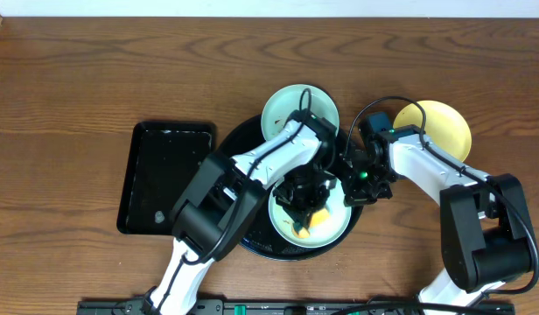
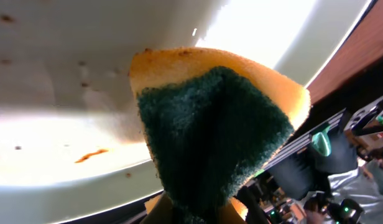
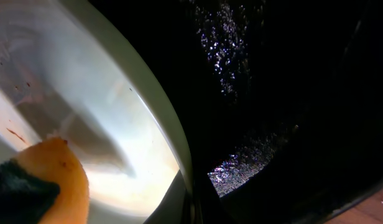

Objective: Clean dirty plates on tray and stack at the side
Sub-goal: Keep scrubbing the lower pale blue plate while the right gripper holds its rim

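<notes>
A pale blue plate [image 1: 332, 226] with brown specks lies on the round black tray [image 1: 278, 252]. My left gripper [image 1: 304, 199] is shut on a yellow-and-green sponge [image 1: 317, 217] and presses it onto this plate. In the left wrist view the sponge [image 2: 216, 124] is held against the plate [image 2: 55, 124], with the gripper [image 2: 204, 214] at the bottom edge of the picture. My right gripper [image 1: 353, 182] is shut on the plate's right rim. The right wrist view shows the plate [image 3: 104, 112], the gripper [image 3: 194, 205], the sponge [image 3: 48, 180] and the tray [image 3: 272, 93]. A second pale blue plate [image 1: 287, 107] sits at the tray's far edge. A pale yellow plate [image 1: 440, 127] lies on the table to the right.
A smaller rectangular black tray [image 1: 164, 175] lies on the wooden table [image 1: 68, 87] left of the round tray. Both arms cross over the round tray, with cables looping above the right gripper.
</notes>
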Tool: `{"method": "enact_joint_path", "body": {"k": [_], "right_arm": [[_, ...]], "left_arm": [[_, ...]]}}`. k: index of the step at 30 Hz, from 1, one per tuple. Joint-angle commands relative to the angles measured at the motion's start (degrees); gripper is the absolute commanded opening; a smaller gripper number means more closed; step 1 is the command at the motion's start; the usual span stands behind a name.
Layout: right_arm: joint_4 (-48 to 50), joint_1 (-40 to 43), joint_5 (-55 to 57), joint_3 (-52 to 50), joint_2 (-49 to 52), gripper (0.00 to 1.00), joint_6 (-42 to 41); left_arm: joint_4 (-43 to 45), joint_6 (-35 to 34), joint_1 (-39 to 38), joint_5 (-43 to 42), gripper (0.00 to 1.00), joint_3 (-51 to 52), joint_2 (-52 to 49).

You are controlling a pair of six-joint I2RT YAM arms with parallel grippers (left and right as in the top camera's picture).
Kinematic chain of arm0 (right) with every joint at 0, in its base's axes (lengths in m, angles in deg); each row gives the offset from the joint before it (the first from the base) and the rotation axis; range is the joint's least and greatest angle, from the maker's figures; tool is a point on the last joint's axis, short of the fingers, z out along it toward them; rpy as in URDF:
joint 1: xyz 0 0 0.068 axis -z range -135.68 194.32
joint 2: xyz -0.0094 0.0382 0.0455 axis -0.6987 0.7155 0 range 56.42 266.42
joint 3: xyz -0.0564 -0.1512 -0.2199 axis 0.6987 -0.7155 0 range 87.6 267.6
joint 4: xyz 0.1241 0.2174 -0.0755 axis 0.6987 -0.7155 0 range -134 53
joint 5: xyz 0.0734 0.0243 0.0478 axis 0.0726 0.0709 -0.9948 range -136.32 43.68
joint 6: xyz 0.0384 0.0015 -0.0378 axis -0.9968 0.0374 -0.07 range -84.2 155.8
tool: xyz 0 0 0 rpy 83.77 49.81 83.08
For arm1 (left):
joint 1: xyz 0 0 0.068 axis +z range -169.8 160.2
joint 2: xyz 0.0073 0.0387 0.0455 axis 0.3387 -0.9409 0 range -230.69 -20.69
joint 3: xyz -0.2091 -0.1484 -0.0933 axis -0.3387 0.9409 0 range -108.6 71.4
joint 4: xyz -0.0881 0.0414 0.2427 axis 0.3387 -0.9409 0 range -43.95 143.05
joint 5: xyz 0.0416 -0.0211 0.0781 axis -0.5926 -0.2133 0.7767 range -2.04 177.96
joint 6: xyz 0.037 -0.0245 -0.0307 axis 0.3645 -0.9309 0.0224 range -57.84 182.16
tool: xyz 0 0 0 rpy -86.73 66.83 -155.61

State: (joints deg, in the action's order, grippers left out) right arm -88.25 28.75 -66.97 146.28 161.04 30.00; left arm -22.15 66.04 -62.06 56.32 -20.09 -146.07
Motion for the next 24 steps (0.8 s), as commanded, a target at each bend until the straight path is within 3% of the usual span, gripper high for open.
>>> {"method": "enact_joint_path", "body": {"k": [1,9,16,24], "right_arm": [[-0.42,-0.11,2.21,-0.39,0.66,0.01,0.57],[-0.24,-0.22,2.23,-0.39,0.66,0.01,0.72],[-0.26,-0.22,2.38,-0.39,0.66,0.01,0.72],[-0.37,-0.22,2.4,-0.39,0.66,0.01,0.7]], "left_arm": [[-0.09,-1.01,0.63,3.96,0.07,1.46,-0.87],[1.73,-1.55,5.14,6.64,0.07,1.81,-3.63],[-2.56,-0.74,5.2,8.52,0.07,1.81,-8.87],[-3.41,-9.46,5.79,28.89,0.07,1.57,-8.9]]}}
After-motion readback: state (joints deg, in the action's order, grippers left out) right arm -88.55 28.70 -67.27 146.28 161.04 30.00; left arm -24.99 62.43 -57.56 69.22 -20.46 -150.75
